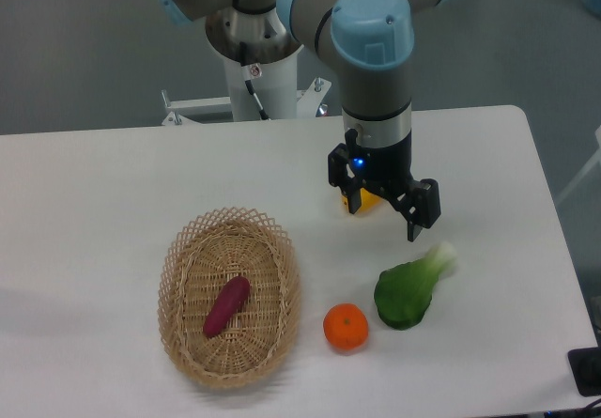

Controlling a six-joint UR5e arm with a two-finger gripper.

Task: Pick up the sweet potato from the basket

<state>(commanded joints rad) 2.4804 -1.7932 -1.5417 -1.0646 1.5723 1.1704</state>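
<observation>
Sweet potato in basket, well apart from claw

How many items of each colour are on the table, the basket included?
Reddish-purple: 1, sweet potato
Tan: 1, basket
Orange: 1, orange
Green: 1, leafy vegetable
Yellow: 1, fruit, mostly hidden behind the gripper
Total: 5

- We have one fixed view, high, front of the table, angled down toward the arm base.
- Medium range; most of tabletop in frame.
</observation>
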